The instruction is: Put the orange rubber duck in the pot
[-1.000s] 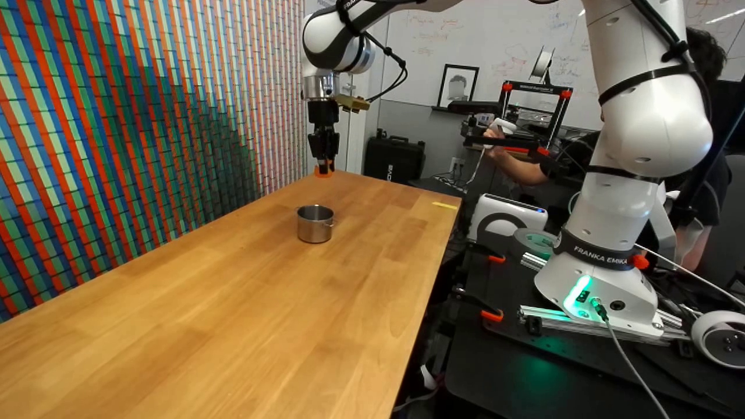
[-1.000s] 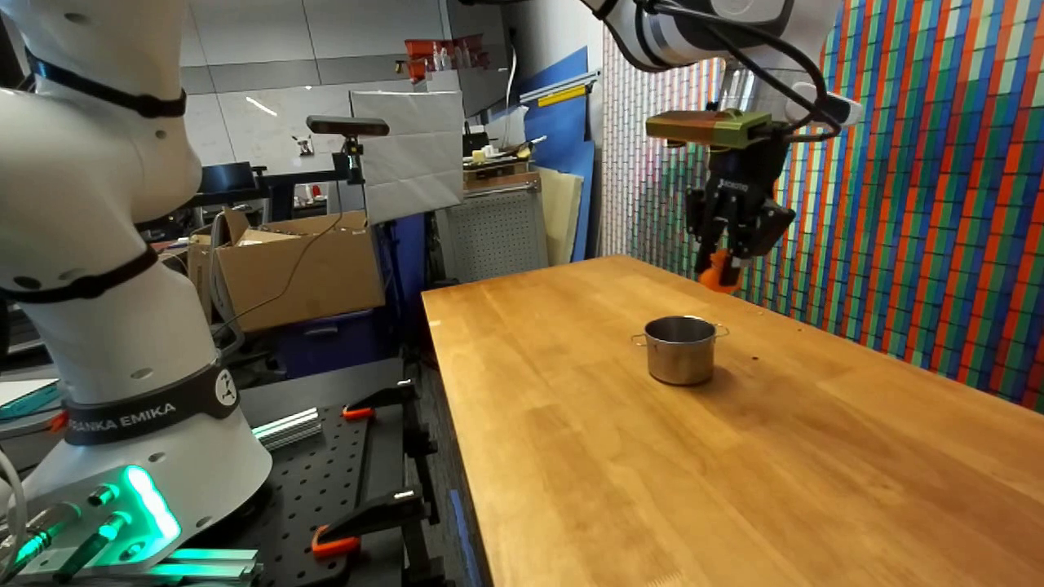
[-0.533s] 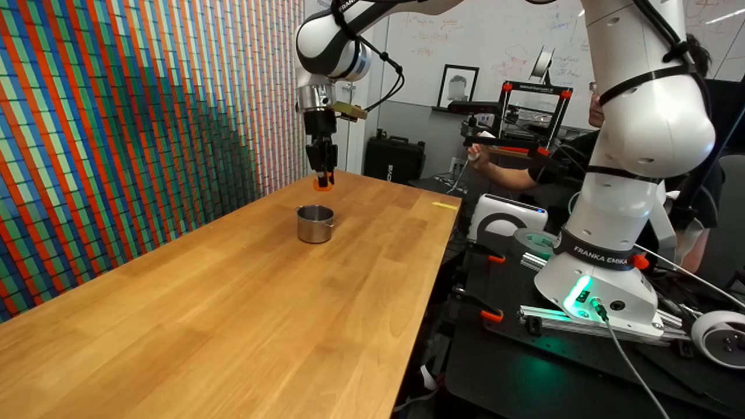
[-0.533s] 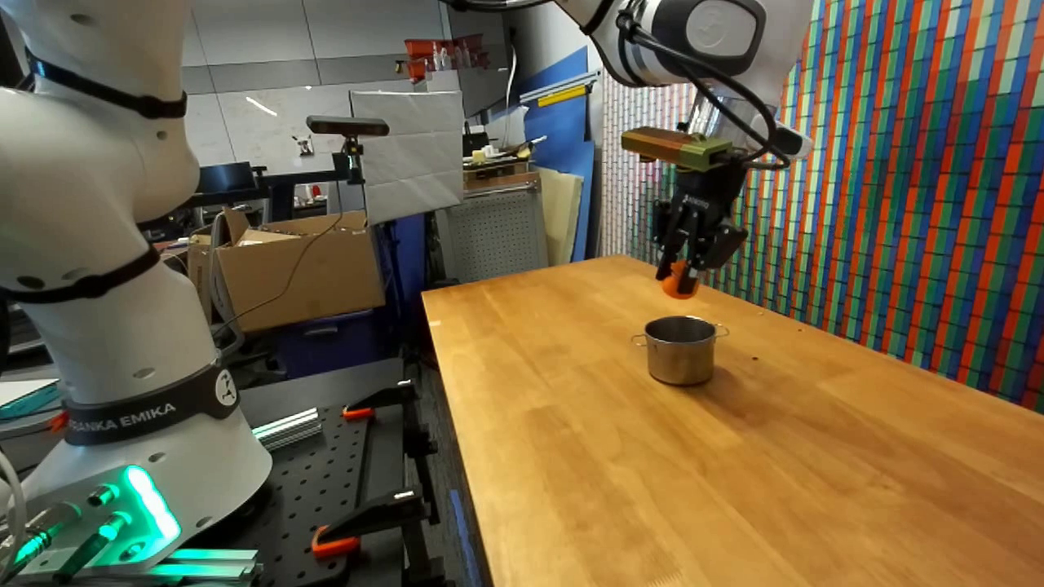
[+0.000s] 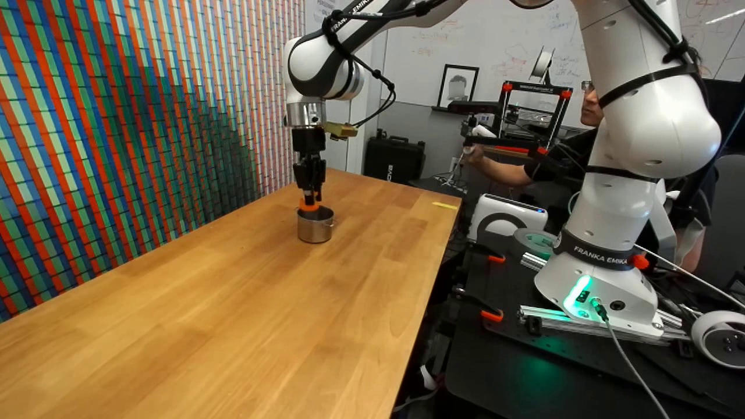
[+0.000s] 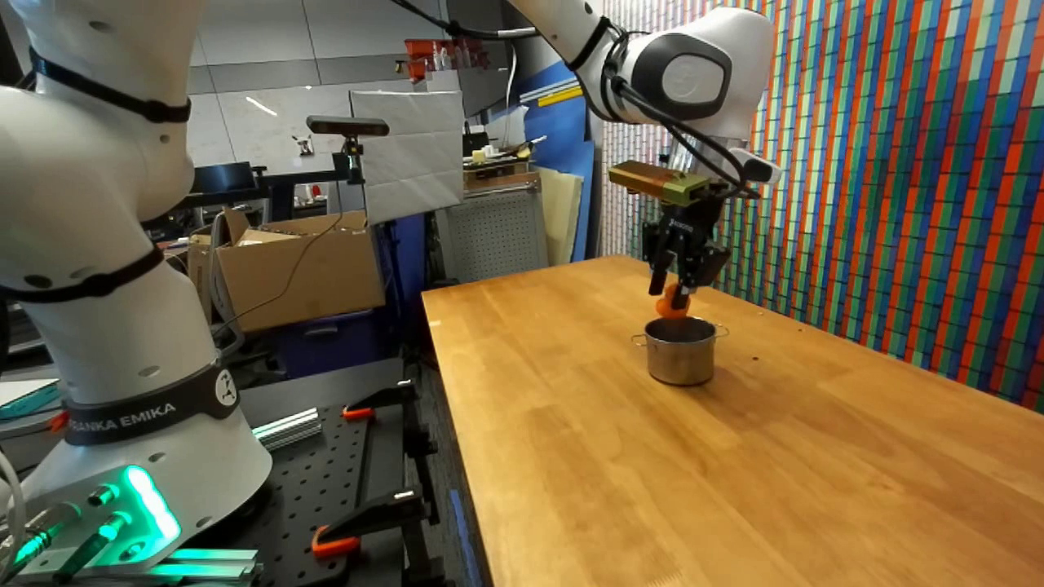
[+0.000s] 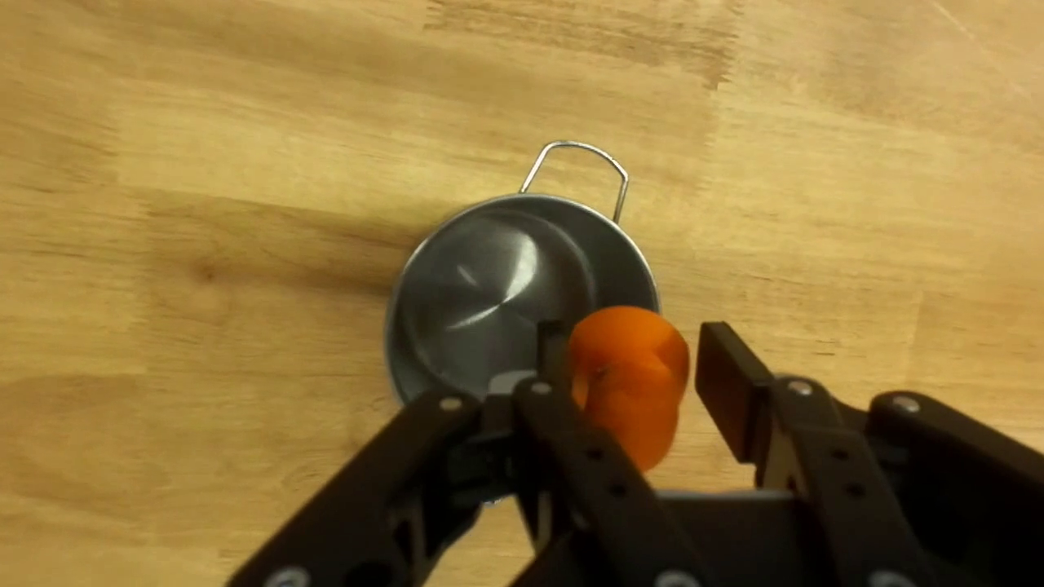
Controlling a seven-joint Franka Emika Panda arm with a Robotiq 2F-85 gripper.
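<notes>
The gripper (image 7: 638, 355) is spread partway, the duck (image 7: 632, 387) between its fingers: right beside one, whether touching I cannot tell, with a gap to the other. Below, the duck near its rim, the pot (image 6: 681, 363) stands on the table (image 6: 636, 489).

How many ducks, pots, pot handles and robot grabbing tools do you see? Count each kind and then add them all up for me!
Orange duck: 1
Pot: 1
Pot handles: 2 (both show in an exterior view)
Grabbing tool: 1
Total: 5
</notes>
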